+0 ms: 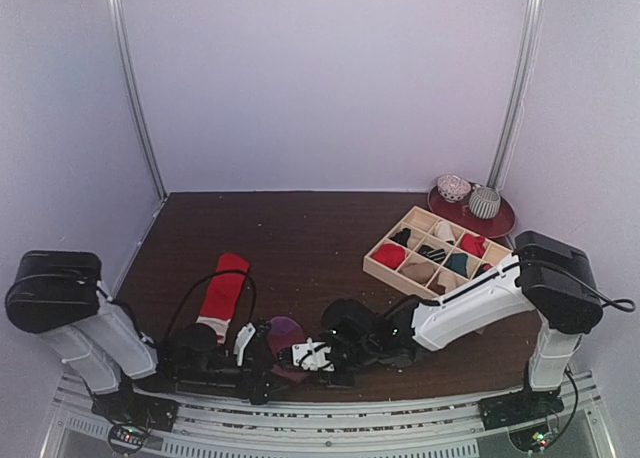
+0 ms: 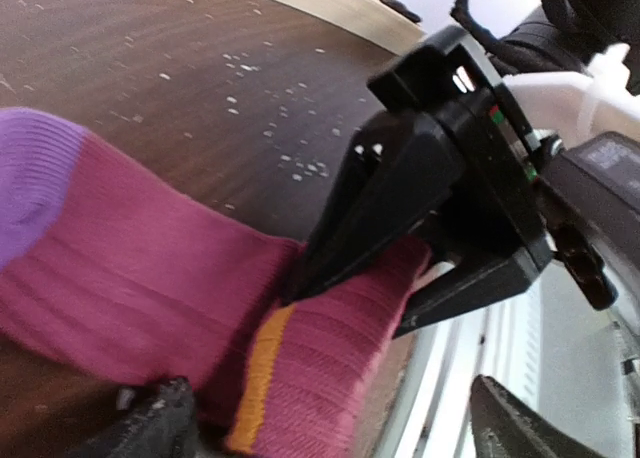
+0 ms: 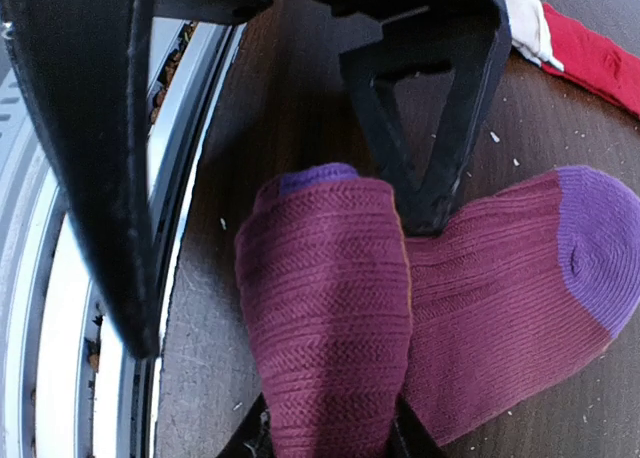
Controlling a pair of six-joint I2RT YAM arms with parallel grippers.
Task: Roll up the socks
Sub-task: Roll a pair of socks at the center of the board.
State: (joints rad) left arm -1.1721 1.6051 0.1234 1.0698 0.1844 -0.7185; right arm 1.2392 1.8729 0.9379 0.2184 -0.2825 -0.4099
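The magenta sock (image 1: 285,332) lies at the table's near edge, purple heel (image 3: 600,238) on the wood and its cuff end folded over into a thick roll (image 3: 325,318). My right gripper (image 3: 330,443) is shut on that roll, a finger on each side; an orange cuff band (image 2: 258,378) shows beside it. My left gripper (image 2: 335,428) stands wide open around the same fold, its fingers (image 3: 430,108) clear of the fabric. The red sock (image 1: 222,286) with its white striped cuff (image 3: 525,23) lies flat just behind.
A wooden divider box (image 1: 415,270) holding several rolled socks stands at the right. Behind it a red plate (image 1: 500,221) carries two grey-white patterned round items. The metal rail (image 3: 60,308) runs along the table's near edge, right beside both grippers.
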